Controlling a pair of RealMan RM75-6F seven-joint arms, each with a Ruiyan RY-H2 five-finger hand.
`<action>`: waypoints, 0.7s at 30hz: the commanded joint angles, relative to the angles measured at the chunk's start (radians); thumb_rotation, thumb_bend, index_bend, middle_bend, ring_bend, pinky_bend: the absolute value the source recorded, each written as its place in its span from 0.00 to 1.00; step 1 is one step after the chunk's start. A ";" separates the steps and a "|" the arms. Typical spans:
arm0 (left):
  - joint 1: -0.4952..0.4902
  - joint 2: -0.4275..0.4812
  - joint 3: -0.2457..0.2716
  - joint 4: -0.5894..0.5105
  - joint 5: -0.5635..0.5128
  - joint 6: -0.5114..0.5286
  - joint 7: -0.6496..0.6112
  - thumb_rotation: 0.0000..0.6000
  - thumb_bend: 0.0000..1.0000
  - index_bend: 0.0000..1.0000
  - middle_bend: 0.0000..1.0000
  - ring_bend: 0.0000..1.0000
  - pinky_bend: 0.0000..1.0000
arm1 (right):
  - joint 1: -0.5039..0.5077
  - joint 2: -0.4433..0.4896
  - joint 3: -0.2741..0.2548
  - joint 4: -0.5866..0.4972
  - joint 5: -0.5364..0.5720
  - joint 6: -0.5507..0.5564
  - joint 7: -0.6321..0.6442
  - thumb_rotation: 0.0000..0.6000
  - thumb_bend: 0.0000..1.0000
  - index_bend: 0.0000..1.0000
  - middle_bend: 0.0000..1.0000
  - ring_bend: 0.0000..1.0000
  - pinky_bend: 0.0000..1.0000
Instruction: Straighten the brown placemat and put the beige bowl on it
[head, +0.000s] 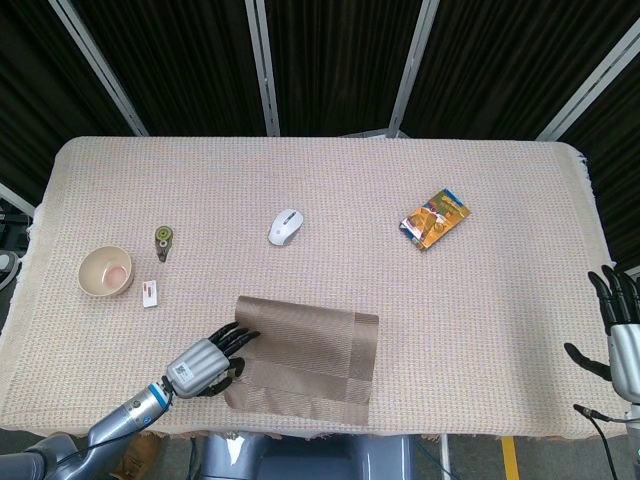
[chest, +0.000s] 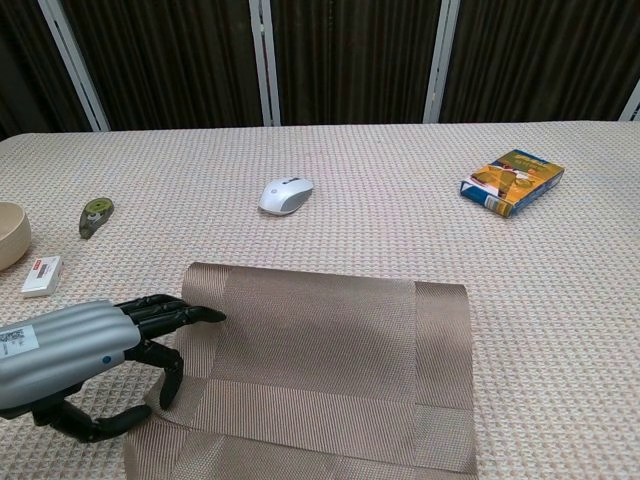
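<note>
The brown placemat (head: 305, 355) lies skewed near the table's front edge, and its near part looks foreshortened (chest: 320, 380). My left hand (head: 205, 362) is at the mat's left edge. Its fingers (chest: 185, 315) lie on top of the mat and the thumb curls in against the edge from below, so it pinches the mat. The beige bowl (head: 105, 270) stands upright at the far left, well apart from the mat, and only part of it shows in the chest view. My right hand (head: 620, 330) hangs beyond the table's right edge with spread fingers, holding nothing.
A white mouse (head: 286, 226) sits behind the mat. An orange snack packet (head: 435, 218) lies at the back right. A small green tape dispenser (head: 163, 241) and a white tag (head: 150, 293) lie between the bowl and the mat.
</note>
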 joint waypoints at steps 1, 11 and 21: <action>-0.001 -0.004 -0.002 0.006 -0.004 -0.003 -0.004 1.00 0.44 0.49 0.00 0.00 0.00 | 0.000 0.000 0.000 0.000 0.001 0.000 0.000 1.00 0.00 0.00 0.00 0.00 0.00; -0.001 -0.009 -0.004 0.019 -0.013 -0.004 -0.007 1.00 0.44 0.58 0.00 0.00 0.00 | 0.001 0.000 0.000 0.001 0.002 -0.003 0.003 1.00 0.00 0.00 0.00 0.00 0.00; -0.001 -0.004 -0.013 0.002 -0.027 -0.002 -0.013 1.00 0.47 0.65 0.00 0.00 0.00 | 0.001 0.001 0.000 0.001 0.002 -0.003 0.005 1.00 0.00 0.00 0.00 0.00 0.00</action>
